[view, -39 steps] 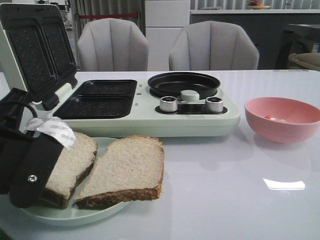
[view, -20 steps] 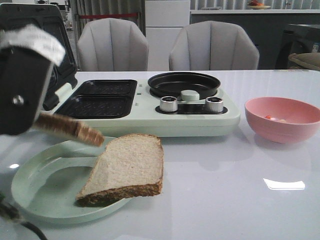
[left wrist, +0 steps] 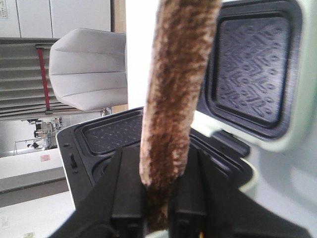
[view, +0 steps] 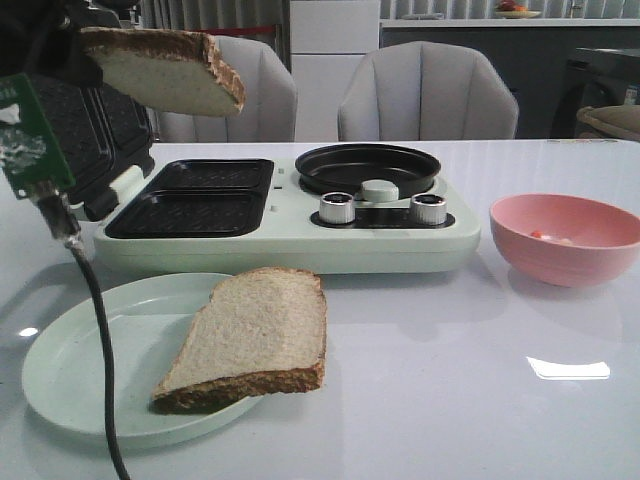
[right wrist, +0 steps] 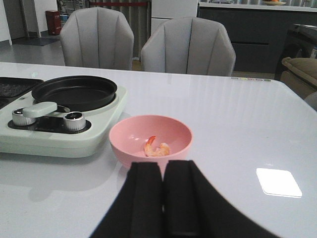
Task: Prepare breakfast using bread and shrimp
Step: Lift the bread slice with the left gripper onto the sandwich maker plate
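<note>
My left gripper (view: 75,45) is at the top left of the front view, shut on one bread slice (view: 165,72) held high over the open sandwich maker (view: 290,240). In the left wrist view the gripper (left wrist: 158,166) clamps that slice (left wrist: 173,84) edge-on, crust toward the camera. The second bread slice (view: 255,335) lies on a pale green plate (view: 70,370). A small orange shrimp (right wrist: 156,148) lies in the pink bowl (right wrist: 124,146), also seen in the front view (view: 548,236). My right gripper (right wrist: 163,171) is shut and empty, just before the bowl; it is out of the front view.
The sandwich maker has two black wells (view: 195,200), a raised lid (view: 75,125) and a round black pan (view: 367,167) with two knobs. The pink bowl (view: 566,262) stands at the right. A cable (view: 95,340) hangs from my left arm over the plate. Two grey chairs stand behind.
My left gripper has lifted one bread slice off the plate, up to a point high above the sandwich maker's left side. The other slice stays on the plate.
</note>
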Available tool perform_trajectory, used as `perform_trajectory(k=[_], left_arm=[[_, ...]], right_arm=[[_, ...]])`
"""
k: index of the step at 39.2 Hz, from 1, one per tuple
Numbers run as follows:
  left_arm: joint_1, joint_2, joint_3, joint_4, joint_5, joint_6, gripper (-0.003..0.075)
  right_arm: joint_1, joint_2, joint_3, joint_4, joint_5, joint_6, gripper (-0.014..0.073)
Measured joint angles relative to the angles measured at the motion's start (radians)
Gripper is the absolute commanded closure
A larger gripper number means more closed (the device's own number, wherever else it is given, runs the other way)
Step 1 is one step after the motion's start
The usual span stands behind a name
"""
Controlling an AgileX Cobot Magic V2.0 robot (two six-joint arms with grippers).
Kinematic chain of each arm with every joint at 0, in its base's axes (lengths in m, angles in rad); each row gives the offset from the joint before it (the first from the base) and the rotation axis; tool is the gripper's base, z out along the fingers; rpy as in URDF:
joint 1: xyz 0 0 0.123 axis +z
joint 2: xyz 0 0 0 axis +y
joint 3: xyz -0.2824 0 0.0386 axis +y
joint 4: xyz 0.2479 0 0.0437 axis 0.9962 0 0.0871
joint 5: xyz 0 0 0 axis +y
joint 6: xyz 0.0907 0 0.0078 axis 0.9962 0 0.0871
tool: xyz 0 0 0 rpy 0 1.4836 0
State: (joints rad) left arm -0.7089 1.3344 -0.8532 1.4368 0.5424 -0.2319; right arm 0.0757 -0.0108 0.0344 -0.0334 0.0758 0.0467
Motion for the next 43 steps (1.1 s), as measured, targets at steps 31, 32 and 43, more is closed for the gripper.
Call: perform_trajectory(k=[31, 32, 43], left_arm=[[0.324, 0.601, -0.500, 0.082, -0.285, 0.000, 0.0607], [0.324, 0.620, -0.516, 0.082, -0.286, 0.000, 0.0607], [0.324, 0.723, -0.598, 0.085, -0.281, 0.000, 0.0607]], right_arm=[[0.000, 0.000, 0.000, 0.000, 0.000, 0.000, 0.0459], [0.000, 0.000, 0.000, 0.000, 0.000, 0.000, 0.0459], [0.000, 0.000, 0.000, 0.000, 0.000, 0.000, 0.0459]])
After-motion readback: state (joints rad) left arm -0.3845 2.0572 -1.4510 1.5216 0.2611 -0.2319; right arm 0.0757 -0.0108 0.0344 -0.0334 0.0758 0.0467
